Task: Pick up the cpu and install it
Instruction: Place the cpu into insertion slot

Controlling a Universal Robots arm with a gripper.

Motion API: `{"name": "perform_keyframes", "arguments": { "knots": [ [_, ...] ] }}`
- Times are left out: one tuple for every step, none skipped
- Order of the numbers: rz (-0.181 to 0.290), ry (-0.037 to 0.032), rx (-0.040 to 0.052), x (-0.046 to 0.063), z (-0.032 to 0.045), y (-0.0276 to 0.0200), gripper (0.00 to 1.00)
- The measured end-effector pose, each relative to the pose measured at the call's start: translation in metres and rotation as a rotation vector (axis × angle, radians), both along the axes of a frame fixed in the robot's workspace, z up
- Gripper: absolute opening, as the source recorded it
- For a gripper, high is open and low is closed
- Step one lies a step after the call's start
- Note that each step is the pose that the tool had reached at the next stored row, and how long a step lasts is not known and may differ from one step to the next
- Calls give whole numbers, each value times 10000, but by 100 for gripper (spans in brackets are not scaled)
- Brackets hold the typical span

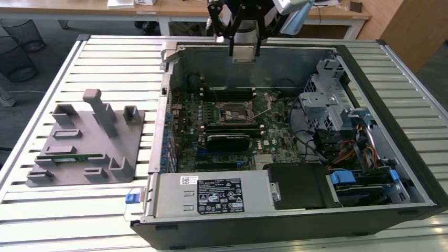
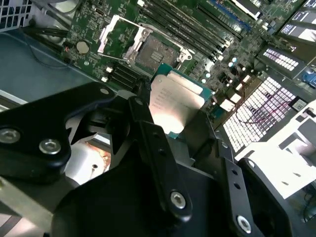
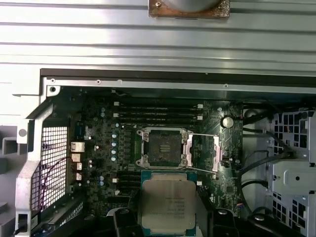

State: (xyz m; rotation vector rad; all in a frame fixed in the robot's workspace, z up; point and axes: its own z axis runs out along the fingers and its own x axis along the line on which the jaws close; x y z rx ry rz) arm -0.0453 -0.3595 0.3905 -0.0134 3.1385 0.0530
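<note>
1. A wide silver slatted metal table [image 1: 105, 58] carries everything; a large black open computer case [image 1: 280, 233] lies on it, with its inside showing.
2. A flat grey plastic fixture tray [image 1: 84, 157] with upright posts stands on the table beside the computer case, at the exterior view's left of it; a long narrow green memory stick [image 1: 66, 156] lies in this tray.
3. A green motherboard [image 1: 189, 113] covers the floor of the computer case; a silver metal power supply box [image 1: 175, 199] sits inside the computer case against its near wall.
4. The black gripper [image 1: 244, 52] hangs above the far wall of the computer case; in both wrist views its two fingers are clamped on the cpu, one on each opposite edge.
5. The cpu [image 3: 167, 205], a small flat square chip with a dull silver-grey metal top and a thin green rim, is held in the air above the computer case, apart from the motherboard.
6. The square metal cpu socket [image 3: 165, 147] in the middle of the computer case lies uncovered; its silver hinged cover [image 3: 205, 153] is swung open just beside it.
</note>
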Motion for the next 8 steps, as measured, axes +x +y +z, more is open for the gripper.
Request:
{"name": "perform_keyframes", "arguments": {
  "knots": [
    [-2, 0, 0, 0, 0, 0, 53],
    [-18, 0, 0, 0, -1, 0, 53],
    [-48, -1, 0, 1, -1, 0, 53],
    [-110, 0, -1, 2, -2, 0, 53],
    [-226, 0, -1, 2, -3, 0, 53],
    [-358, 0, -1, 3, -5, 0, 53],
    [-500, 0, -1, 3, -6, 1, 53],
    [-666, 0, -1, 2, -8, 1, 53]
  ]
}}
